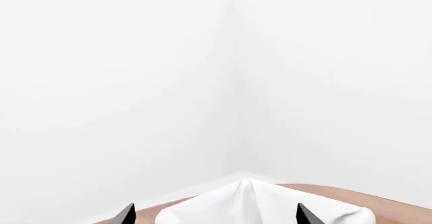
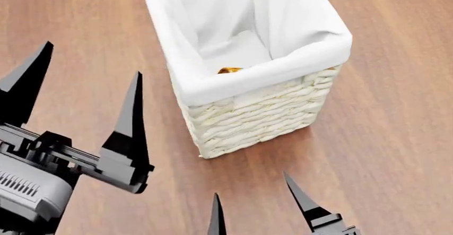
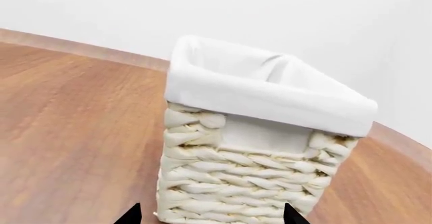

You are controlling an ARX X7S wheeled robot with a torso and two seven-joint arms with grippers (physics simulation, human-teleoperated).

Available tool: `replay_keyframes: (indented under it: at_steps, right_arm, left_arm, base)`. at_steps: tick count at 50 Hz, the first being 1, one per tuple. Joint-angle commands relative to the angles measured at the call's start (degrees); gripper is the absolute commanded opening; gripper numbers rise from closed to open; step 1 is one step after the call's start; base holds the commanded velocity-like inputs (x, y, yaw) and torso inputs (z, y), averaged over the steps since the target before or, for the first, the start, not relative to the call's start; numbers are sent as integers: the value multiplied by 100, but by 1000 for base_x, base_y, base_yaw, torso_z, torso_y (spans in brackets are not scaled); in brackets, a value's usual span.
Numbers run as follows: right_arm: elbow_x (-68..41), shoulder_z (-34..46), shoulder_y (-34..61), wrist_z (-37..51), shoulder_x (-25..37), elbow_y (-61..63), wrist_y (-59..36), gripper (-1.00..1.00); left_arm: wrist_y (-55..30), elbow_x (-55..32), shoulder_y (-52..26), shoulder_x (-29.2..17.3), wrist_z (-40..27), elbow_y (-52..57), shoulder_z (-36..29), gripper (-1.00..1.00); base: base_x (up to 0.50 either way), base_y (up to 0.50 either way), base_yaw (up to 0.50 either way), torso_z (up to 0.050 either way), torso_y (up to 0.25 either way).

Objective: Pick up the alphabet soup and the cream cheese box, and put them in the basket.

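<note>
both your grippers are spread and carry nothing: left gripper [image 2: 88, 68] beside the basket [image 2: 262, 115], right gripper [image 2: 251, 200] low before its near wall, tips straddling the weave in the right wrist view [image 3: 212, 215]. the basket stands upright on the wooden floor [image 2: 396, 139]. a yellow-orange sliver [image 2: 230, 70] shows inside behind the near rim, probably the alphabet soup; can't confirm. the cream cheese box isn't visible in any view. risk: you can't see what to reach for, and the right fingertips sit close enough to shove or tip the basket if you advance.
</note>
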State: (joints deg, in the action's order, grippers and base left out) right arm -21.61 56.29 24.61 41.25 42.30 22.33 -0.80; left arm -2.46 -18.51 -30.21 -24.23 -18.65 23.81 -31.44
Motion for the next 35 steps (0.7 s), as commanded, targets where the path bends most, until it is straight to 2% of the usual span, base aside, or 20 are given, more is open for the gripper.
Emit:
replay_keyframes:
  at_steps: [1,35]
  right_arm:
    - [7,-1,2,-14,-2,17,-6,100]
    - [-10,-31,-9,50,73,359,-114,100]
  left_arm:
    - [71,41,119,-12,-121,101,22,100]
    - [-102,-23,149,-108,-208,346,11,100]
  base:
    - [0,0,0,0,0]
    - [0,0,0,0,0]
